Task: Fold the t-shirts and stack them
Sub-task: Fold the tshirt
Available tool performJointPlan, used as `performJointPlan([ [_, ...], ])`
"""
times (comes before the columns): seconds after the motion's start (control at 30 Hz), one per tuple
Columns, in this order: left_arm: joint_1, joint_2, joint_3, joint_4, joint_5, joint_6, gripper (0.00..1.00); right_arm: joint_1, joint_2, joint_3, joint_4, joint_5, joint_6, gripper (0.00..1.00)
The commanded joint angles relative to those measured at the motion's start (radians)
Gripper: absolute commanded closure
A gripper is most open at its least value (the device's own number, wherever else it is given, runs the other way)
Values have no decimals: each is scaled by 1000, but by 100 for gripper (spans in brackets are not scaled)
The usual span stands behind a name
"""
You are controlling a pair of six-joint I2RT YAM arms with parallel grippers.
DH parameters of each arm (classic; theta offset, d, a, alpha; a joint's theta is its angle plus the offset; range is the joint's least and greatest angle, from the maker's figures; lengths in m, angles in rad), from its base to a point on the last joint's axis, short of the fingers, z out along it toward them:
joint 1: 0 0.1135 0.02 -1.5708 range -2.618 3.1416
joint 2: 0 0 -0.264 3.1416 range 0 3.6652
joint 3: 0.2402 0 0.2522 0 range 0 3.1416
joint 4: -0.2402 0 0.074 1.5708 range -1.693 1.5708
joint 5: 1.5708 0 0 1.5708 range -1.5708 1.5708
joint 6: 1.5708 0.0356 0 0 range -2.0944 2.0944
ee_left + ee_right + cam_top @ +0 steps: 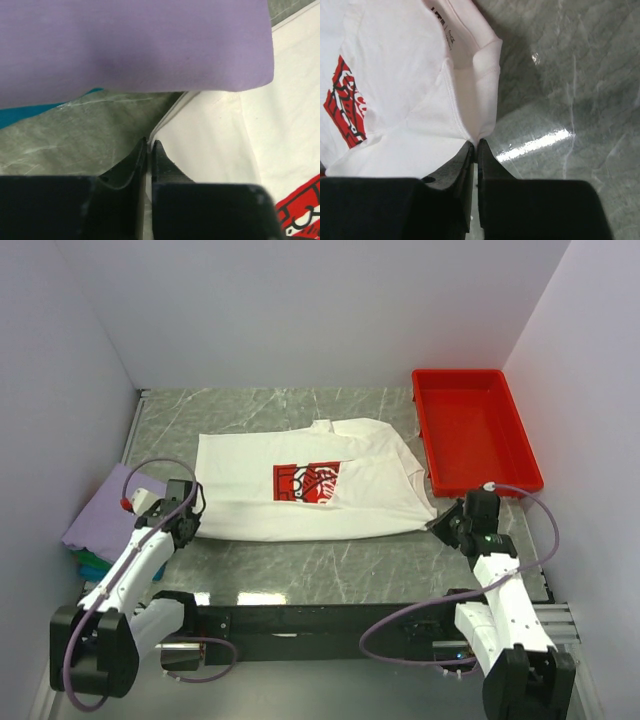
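The white t-shirt (310,495) with the red chest print (306,481) lies partly folded in the middle of the table. My left gripper (192,523) is shut on its near left corner; in the left wrist view (148,143) the white edge (200,145) sits between the closed fingertips. My right gripper (446,524) is shut on its near right corner, pinching the white cloth (470,100) at the tips (476,145). A stack of folded shirts lies at the left, lavender (108,506) on top, green and blue edges (92,565) below. The lavender shirt (130,45) fills the top of the left wrist view.
A red plastic tray (474,430) stands at the back right, beside the white shirt's right side. White walls enclose the grey marbled table (330,570). The black rail of the arm bases (300,620) runs along the near edge.
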Motion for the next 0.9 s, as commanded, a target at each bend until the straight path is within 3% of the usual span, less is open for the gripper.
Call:
performJointPlan([
  [0.0, 4, -69, -17, -51, -13, -18, 89, -12, -63, -13, -28, -17, 22, 88],
  [0.1, 3, -115, -26, -43, 9, 2, 72, -12, -65, 10, -41, -20, 8, 70],
  [0.13, 3, -126, -26, -39, 16, 8, 58, -11, -62, 19, -38, -20, 0, 53],
  [0.2, 3, -153, -8, -22, 47, 42, 43, -8, -42, 71, -30, -26, -27, 34],
  [0.3, 4, -161, 46, 59, 94, 123, 29, 28, -3, 154, 24, -45, -50, 26],
  [0.33, 4, -149, 69, 82, 110, 149, 22, 87, 10, 180, 41, -30, -53, 25],
  [0.43, 3, -25, 201, 142, 138, 204, 15, 225, 157, 344, 74, 134, -56, 23],
  [0.47, 4, 77, 242, 145, 144, 227, 15, 286, 278, 452, 79, 148, -79, 24],
  [0.57, 4, 299, 449, 96, 113, 252, 16, 331, 551, 698, 78, 213, -137, 28],
  [0.6, 6, 348, 545, 86, 98, 258, 16, 333, 614, 760, 79, 225, -156, 33],
  [0.87, 46, 748, 897, 24, 75, 309, 23, 328, 1175, 1397, -26, 279, -323, 52],
])
